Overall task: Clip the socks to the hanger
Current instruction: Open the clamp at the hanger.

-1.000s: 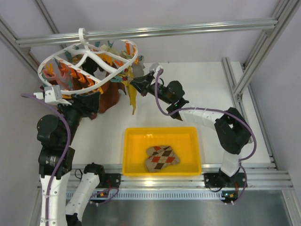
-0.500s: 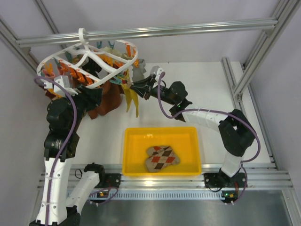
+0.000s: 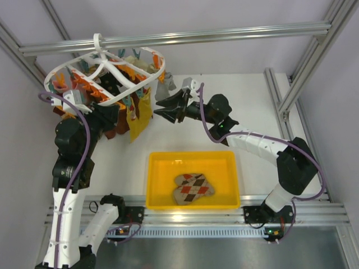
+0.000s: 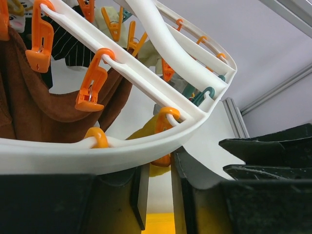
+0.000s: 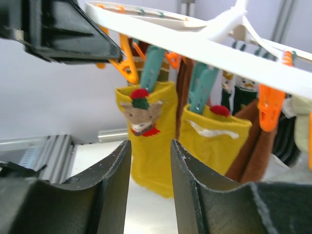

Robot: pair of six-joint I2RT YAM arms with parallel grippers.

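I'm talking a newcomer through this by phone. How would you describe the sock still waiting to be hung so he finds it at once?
Find the yellow tray at the middle of the table's near edge. The tan argyle sock lies inside it. Unlike the mustard socks clipped to the white hanger, it lies flat and carries red, white and dark-brown diamonds.

hanger (image 4: 122, 153) cropped at edges, left hand (image 4: 157, 181) tips hidden

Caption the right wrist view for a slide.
Right hand, open, faces two yellow socks hanging from teal clips on the hanger.
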